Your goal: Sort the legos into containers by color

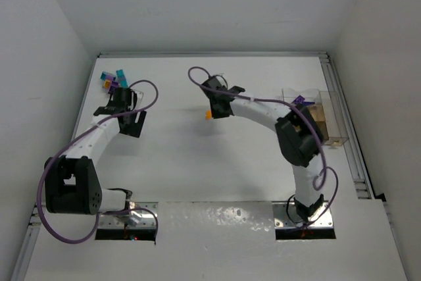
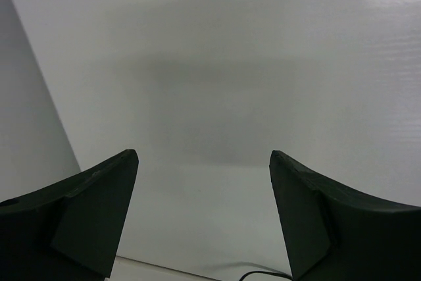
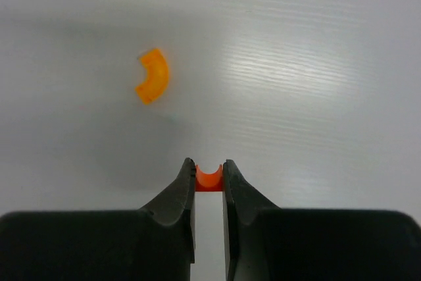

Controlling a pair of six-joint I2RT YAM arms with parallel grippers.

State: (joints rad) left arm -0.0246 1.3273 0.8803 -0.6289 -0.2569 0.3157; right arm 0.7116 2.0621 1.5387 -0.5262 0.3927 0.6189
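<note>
Currently: right gripper (image 3: pixel 209 166) pinching orange brick (image 3: pixel 209 180), apparently lifted; next, carry to bins (image 1: pixel 334 123) at right edge; left gripper (image 2: pixel 204 157) spread.

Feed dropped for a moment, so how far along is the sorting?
Done: little I can confirm in the clear bins. In hand: right claw shut on an orange brick. Remaining: a curved orange piece loose on the table, plus a teal-purple pile near the open left claw.
</note>
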